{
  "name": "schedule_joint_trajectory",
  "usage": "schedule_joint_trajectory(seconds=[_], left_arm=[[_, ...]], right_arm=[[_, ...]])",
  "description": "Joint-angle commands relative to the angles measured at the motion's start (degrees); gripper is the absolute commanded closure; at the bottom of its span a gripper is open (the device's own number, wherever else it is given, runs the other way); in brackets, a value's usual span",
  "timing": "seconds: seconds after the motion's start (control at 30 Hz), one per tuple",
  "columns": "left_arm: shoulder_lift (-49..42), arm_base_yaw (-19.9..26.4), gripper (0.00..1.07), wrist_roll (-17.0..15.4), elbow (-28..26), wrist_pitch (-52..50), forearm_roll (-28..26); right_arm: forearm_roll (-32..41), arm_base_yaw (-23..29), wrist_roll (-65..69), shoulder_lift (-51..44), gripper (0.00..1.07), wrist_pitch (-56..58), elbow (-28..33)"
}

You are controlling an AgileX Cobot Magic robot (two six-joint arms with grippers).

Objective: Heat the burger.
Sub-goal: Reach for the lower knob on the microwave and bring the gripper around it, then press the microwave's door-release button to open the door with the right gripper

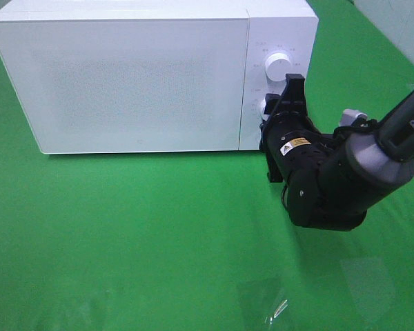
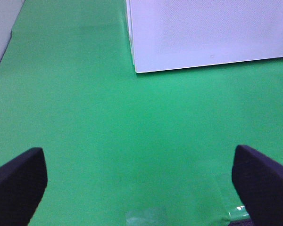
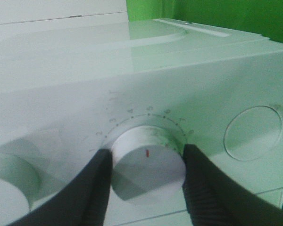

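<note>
Burger out of sight, so we can't judge its feel. Right jaws pinch smooth hard knob (image 3: 147, 170) of microwave (image 1: 124, 76) by rim; left jaws wide, empty.

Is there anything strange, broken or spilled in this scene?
Nothing is spilled or damaged. The microwave stands straight with its door shut, and the right pincer grips the lower dial. One small oddity: a clear, shiny scrap lies on the green cloth well in front of the microwave; what it is cannot be told.
</note>
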Motion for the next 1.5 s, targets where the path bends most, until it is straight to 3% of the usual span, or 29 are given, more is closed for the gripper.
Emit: schedule_joint_trajectory(seconds=[0.03,0.3,0.77,1.17,1.5], left_arm=[[-1.0,0.1,0.07,-0.2,0.3,-0.2,-0.1],[-1.0,0.1,0.07,-0.2,0.3,-0.2,-0.1],[-1.0,0.1,0.07,-0.2,0.3,-0.2,-0.1],[-1.0,0.1,0.07,-0.2,0.3,-0.2,-0.1],[-1.0,0.1,0.07,-0.2,0.3,-0.2,-0.1]], right_arm=[[-5.3,-0.1,-0.5,-0.3,0.89,-4.1,-1.5],[-3.4,-0.1,-1.7,-0.3,0.62,-4.1,-1.4],[-1.4,-0.1,-11.8,-3.2,0.33,-3.3,-1.3],[-6.6,0.1,-19.4,-8.4,0.31,9.2,3.2],[-14.0,0.1,-42.1,-17.1,0.31,27.9,7.0]])
